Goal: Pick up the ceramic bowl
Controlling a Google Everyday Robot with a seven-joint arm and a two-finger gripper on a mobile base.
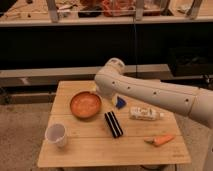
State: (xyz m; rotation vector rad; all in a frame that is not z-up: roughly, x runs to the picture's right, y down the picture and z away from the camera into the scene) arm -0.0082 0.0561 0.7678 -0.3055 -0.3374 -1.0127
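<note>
Arm over wooden table (90,150), gripper (98,91) by the bowl (85,104).

White arm (150,92) comes in from the right, elbow up at the far side, and bends down twd the table's far-left part. Orange bowl sits upright far-left of centre. The gripper is low, just right of the bowl's rim, mostly hidden by the arm; can't tell if it's spread or closed, or if it touches the bowl. Black block (113,124) lies mid-table. White bottle (145,114) lies on its side to the right. White cup (56,135) stands near-left. Orange carrot-like item (162,140) is near-right. A small blue thing (120,103) shows under the arm.
</note>
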